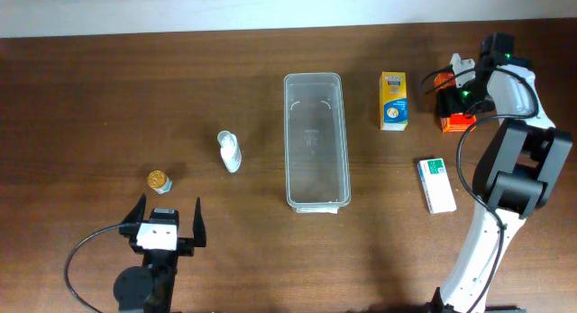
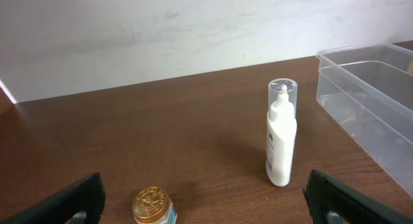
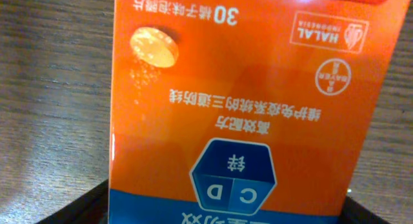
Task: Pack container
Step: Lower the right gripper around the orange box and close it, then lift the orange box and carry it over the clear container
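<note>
My right jaws straddled the orange vitamin-tablet box point(image 3: 239, 101) at the desk's 2 o'clock; couldn't tell if they'd clamped it. I'd squeeze its sides squarely, then carry it to the clear container point(image 1: 315, 142), dead centre. Left jaws gaped open.

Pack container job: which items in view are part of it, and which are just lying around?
In the job:
- container, empty
- orange box, between the jaws of the right gripper

Lying untouched, probably to be packed later:
- yellow box
- white and green box
- white bottle
- gold-lidded jar
</note>
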### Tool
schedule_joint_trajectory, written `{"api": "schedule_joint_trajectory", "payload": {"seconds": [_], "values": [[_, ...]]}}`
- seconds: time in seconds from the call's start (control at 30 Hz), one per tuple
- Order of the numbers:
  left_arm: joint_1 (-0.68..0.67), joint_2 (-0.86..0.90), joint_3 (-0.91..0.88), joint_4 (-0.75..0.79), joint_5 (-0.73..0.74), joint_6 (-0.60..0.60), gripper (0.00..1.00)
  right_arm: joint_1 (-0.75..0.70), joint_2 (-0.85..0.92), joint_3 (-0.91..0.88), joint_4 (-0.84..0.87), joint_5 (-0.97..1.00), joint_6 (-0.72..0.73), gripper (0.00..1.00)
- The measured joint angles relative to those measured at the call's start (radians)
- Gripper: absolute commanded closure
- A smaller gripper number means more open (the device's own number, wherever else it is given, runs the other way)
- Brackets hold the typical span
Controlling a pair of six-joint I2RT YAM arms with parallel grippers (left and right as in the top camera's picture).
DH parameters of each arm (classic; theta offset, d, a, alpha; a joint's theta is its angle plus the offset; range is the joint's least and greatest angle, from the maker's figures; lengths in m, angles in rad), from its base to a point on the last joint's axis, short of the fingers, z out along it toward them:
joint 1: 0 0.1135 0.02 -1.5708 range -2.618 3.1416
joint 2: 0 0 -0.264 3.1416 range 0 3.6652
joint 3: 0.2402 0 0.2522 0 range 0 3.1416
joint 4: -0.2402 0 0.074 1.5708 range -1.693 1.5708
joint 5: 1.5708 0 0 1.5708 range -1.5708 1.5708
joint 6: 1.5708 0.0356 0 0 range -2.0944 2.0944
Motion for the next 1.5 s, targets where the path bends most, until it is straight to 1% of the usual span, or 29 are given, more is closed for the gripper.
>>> {"api": "schedule_joint_trajectory", "payload": {"seconds": [0.07, 0.2, 0.33, 0.37, 0.57, 0.6, 0.63, 0.73, 0.83, 0.97, 1.23, 1.33, 1.5], "values": [[0.0, 0.0, 0.0, 0.0, 0.0, 0.0, 0.01, 0.0, 0.0, 0.0, 0.002, 0.002, 0.002, 0.35], [0.0, 0.0, 0.0, 0.0, 0.0, 0.0, 0.01, 0.0, 0.0, 0.0, 0.003, 0.004, 0.006, 0.38], [0.0, 0.0, 0.0, 0.0, 0.0, 0.0, 0.01, 0.0, 0.005, 0.022, -0.001, 0.008, 0.042, 0.5], [0.0, 0.0, 0.0, 0.0, 0.0, 0.0, 0.01, 0.0, 0.01, 0.045, -0.001, 0.008, 0.056, 0.51], [0.0, 0.0, 0.0, 0.0, 0.0, 0.0, 0.01, 0.0, 0.016, 0.176, -0.017, -0.002, 0.102, 0.5], [0.0, 0.0, 0.0, 0.0, 0.0, 0.0, 0.01, 0.0, 0.016, 0.193, -0.026, -0.005, 0.105, 0.49], [0.0, 0.0, 0.0, 0.0, 0.0, 0.0, 0.01, 0.0, 0.016, 0.207, -0.037, -0.006, 0.11, 0.46], [0.0, 0.0, 0.0, 0.0, 0.0, 0.0, 0.01, 0.001, 0.016, 0.267, -0.096, -0.028, 0.126, 0.45], [0.0, 0.0, 0.0, 0.0, 0.0, 0.0, 0.0, 0.01, 0.018, 0.36, -0.184, -0.071, 0.136, 0.46], [0.0, 0.0, 0.0, 0.0, 0.0, 0.0, 0.01, 0.04, 0.018, 0.501, -0.311, -0.103, 0.183, 0.47], [0.0, 0.0, 0.0, 0.0, 0.0, 0.0, 0.01, 0.156, 0.018, 0.761, -0.619, -0.13, 0.285, 0.46], [0.0, 0.0, 0.0, 0.0, 0.0, 0.0, 0.01, 0.202, 0.017, 0.811, -0.689, -0.13, 0.314, 0.46], [0.0, 0.0, 0.0, 0.0, 0.0, 0.0, 0.01, 0.281, 0.013, 0.839, -0.778, -0.134, 0.423, 0.46]]}}
